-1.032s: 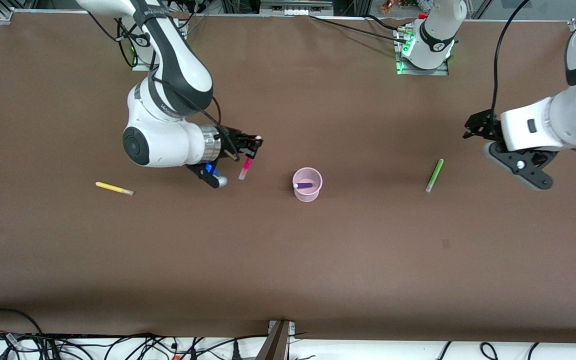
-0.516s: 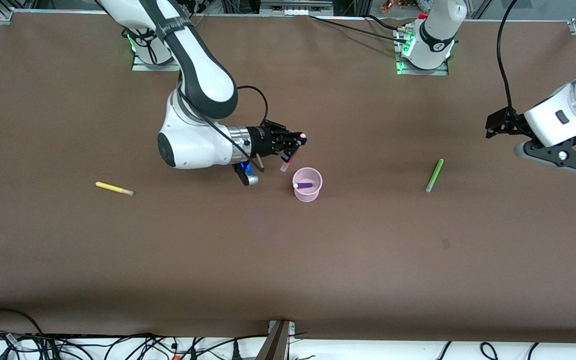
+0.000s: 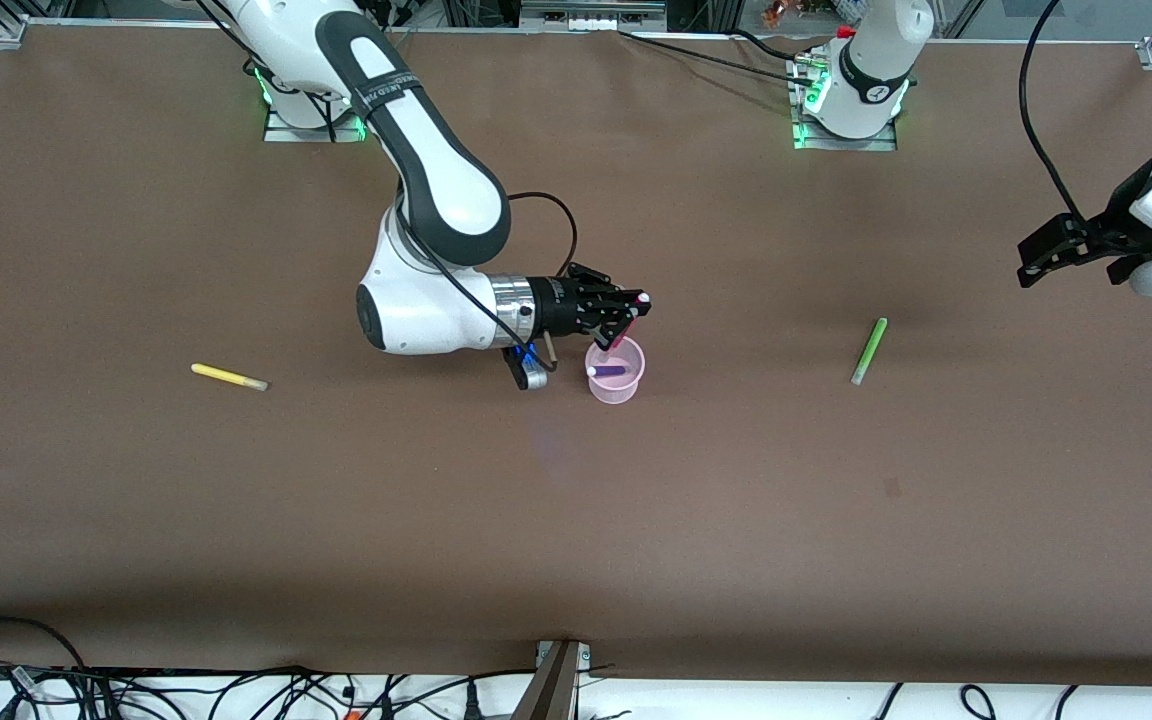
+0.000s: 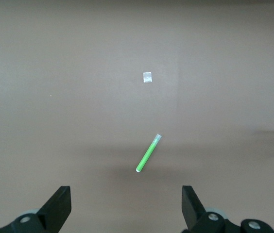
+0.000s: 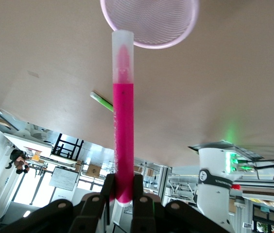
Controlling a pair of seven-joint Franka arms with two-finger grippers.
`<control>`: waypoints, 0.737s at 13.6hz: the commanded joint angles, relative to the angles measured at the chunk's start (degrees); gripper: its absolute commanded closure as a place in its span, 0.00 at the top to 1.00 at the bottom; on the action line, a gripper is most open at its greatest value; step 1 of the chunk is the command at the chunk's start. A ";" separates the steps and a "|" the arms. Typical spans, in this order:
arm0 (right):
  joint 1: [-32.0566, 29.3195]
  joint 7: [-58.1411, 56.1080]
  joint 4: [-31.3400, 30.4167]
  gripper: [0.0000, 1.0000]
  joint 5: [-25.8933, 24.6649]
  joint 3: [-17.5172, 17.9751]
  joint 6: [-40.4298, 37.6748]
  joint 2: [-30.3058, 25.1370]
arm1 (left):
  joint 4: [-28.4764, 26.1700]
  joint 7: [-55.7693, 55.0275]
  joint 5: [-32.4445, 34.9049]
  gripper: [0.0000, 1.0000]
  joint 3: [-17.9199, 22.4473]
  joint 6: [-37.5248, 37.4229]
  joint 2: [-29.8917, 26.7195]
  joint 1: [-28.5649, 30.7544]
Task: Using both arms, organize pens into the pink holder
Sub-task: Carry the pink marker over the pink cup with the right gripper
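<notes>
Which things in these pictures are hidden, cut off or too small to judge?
- Magenta-pink marker pen: front view, the right gripper covers most of it.
- Dark purple marker pen: right wrist view, not visible inside the pale pink translucent plastic cup.
- Left arm: front view, the frame edge cuts it off.
- Yellow marker pen: front view only.
- Lime green marker pen: front view, tip too small.
</notes>
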 commanded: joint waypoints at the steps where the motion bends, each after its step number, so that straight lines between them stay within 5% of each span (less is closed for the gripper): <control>1: 1.09 0.94 3.01 0.00 1.12 0.13 2.48 3.30 | -0.50 -0.62 0.56 1.00 0.04 1.36 0.60 1.08; 10: 2.14 -0.29 8.01 0.00 0.95 0.05 4.33 8.84 | -0.05 -0.71 0.92 1.00 -1.02 -0.23 0.34 0.65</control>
